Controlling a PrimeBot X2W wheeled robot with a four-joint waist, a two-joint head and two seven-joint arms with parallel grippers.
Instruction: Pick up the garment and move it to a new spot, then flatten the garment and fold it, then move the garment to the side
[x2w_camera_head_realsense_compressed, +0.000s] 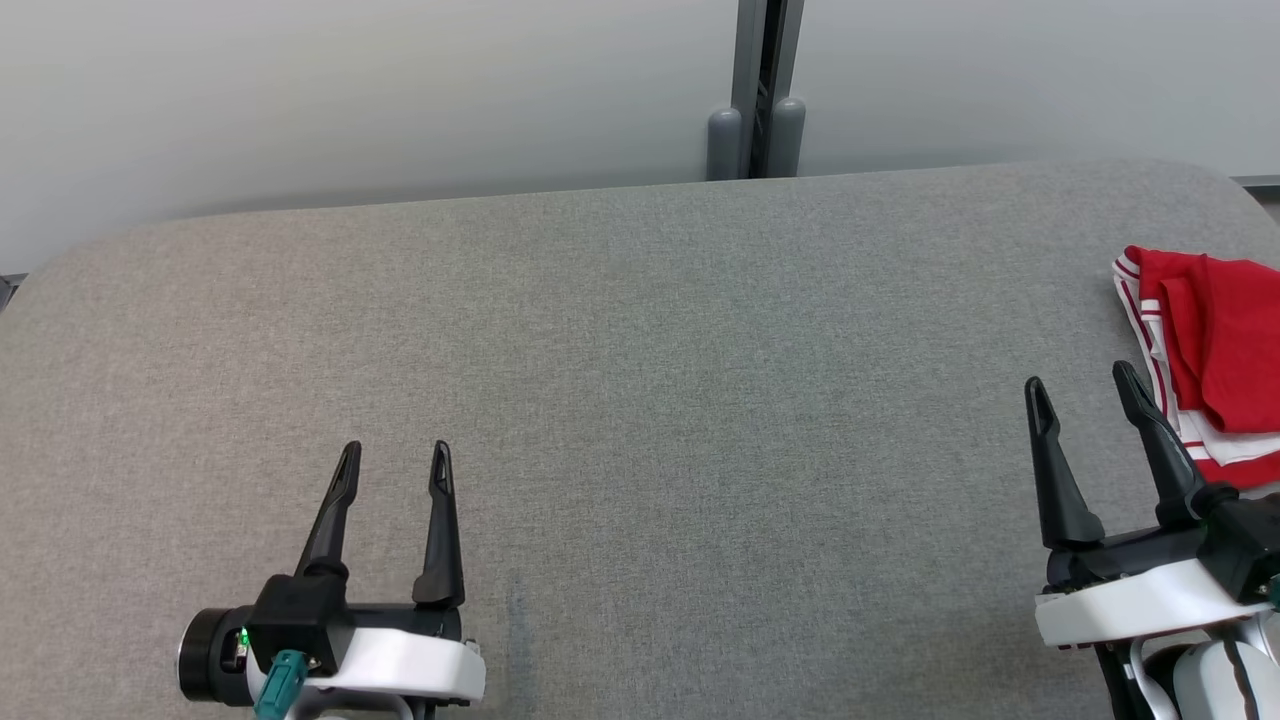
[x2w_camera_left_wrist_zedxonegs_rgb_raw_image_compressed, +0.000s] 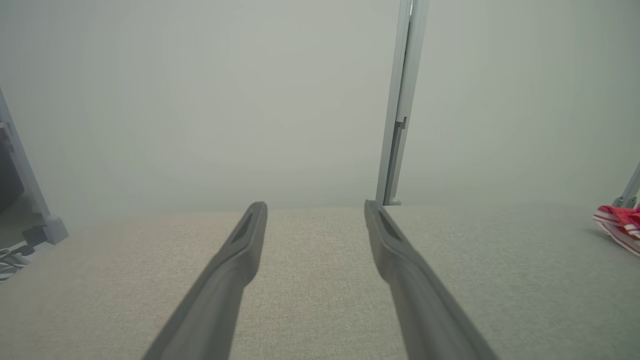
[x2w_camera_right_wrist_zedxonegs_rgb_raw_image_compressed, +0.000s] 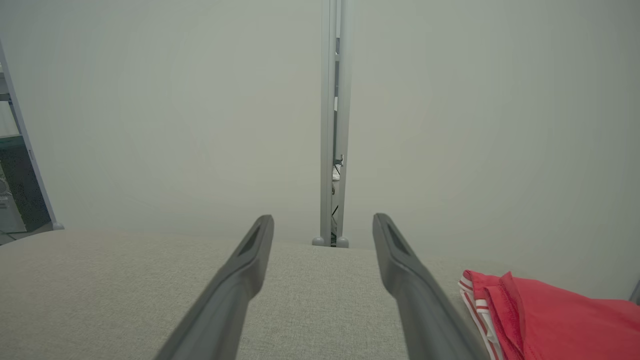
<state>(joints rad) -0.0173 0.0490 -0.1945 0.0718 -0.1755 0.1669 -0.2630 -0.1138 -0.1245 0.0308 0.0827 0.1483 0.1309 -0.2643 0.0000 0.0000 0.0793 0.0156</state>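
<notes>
One grey table (x2w_camera_head_realsense_compressed: 640, 350) takes up most of the head view. Its near edge lies below the frame, its right end is cut off, and the two far corners that show are rounded.

Two pale wall panels (x2w_camera_head_realsense_compressed: 350, 90) stand behind it. One grey post (x2w_camera_head_realsense_compressed: 765, 60) stands between them, top out of frame, with two rounded caps (x2w_camera_head_realsense_compressed: 724, 140) at its foot by the table's far edge.

One garment (x2w_camera_head_realsense_compressed: 1215, 350), red with white-and-red striped trim, lies on the table at the right edge, roughly mid-depth.
- Its right part is cut off by the frame, so its full outline is unknown.
- It lies in overlapping layers, and what kind of garment it is cannot be told.
- The visible long axis runs near-to-far; the striped edge faces left, toward the table's middle.
- The left wrist view catches only a hazy sliver of it at the right margin.

Two grippers, two dark fingers each — four in all. Both arms are cut off at the bottom edge.
- Left gripper (x2w_camera_head_realsense_compressed: 396, 455): lower left, over bare table and well apart from the garment. Fingers are spread wide toward the wall, nothing between them.
- Right gripper (x2w_camera_head_realsense_compressed: 1078, 378): lower right, fingers spread wide and empty, leaning slightly left. Its right finger overlaps the garment's near-left corner in the head view; it is well above the garment, not touching it.
</notes>
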